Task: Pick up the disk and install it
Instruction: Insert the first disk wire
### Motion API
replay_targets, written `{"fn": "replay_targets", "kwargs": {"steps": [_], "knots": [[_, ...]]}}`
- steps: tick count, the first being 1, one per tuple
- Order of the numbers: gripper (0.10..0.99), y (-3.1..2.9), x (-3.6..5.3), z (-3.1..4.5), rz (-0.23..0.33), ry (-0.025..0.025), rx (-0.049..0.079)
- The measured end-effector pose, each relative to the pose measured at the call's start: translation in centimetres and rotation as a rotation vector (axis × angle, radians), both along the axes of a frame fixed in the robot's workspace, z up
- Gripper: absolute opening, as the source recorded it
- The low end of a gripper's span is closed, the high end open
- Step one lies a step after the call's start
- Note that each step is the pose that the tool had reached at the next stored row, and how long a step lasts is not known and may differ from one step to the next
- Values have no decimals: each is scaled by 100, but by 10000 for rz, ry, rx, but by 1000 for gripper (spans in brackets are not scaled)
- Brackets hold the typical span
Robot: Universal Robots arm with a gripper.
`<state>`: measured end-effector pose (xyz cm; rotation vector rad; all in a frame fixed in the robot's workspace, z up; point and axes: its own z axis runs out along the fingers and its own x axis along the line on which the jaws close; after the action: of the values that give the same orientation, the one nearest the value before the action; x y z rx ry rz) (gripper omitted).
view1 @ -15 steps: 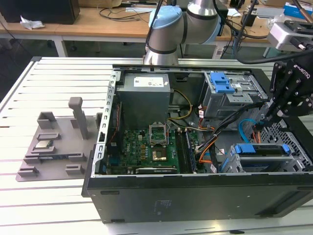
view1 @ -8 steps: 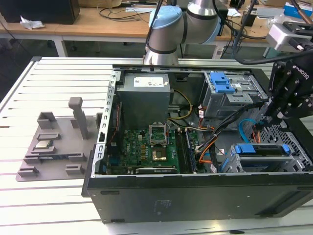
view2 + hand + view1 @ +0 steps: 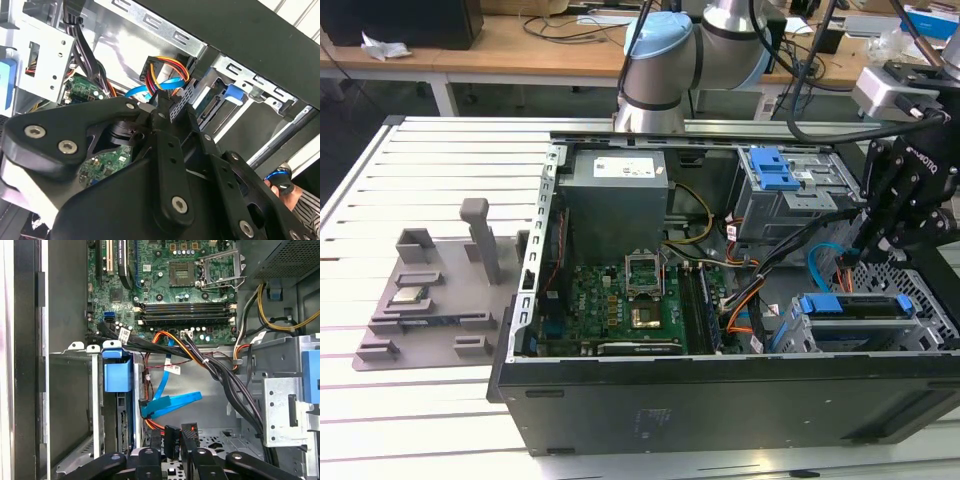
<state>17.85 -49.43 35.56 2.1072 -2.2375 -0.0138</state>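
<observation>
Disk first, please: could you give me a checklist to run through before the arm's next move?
1. Disk in the drive cage slot: ok, its blue bracket is inside.
2. Disk fully seated: cannot tell.
3. Hand at the cage: ok.
4. Cables clear of the hand: not ok, black connectors and a blue cable lie right by it.
5. Person clear of the case: cannot tell, a sleeve shows beside it.

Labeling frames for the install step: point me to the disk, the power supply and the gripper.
disk (image 3: 855, 305): exterior view, blue bracket's top edge.
power supply (image 3: 616, 205): exterior view, grey side wall.
gripper (image 3: 172, 460): first wrist view, between the fingertips.
</observation>
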Motion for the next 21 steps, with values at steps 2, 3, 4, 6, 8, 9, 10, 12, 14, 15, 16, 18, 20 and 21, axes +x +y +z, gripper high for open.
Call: {"fn": "replay_targets", "kwargs": {"steps": [2,3,4,6,8,9,10,12,14,15,16,18,20,21], "knots": [[298,0,0,-1,-1,0,0],[298,0,-1,-1,-1,1,0],[298,0,-1,-1,-1,0,0],[220,0,-1,-1,-1,0,-1],[169,0,-1,-1,-1,1,-1],[169,0,0,-1,-1,0,-1],[169,0,-1,-1,-1,0,-1],[169,0,0,-1,-1,0,-1],[169,-11,-1,-3,-1,1,2],[169,-62,-1,-1,-2,0,-5],[169,-139,0,-2,-1,0,-20],[169,-222,0,-2,0,0,-47],[169,-268,0,-8,-1,0,-61],[169,-292,1,-20,0,1,-61]]}}
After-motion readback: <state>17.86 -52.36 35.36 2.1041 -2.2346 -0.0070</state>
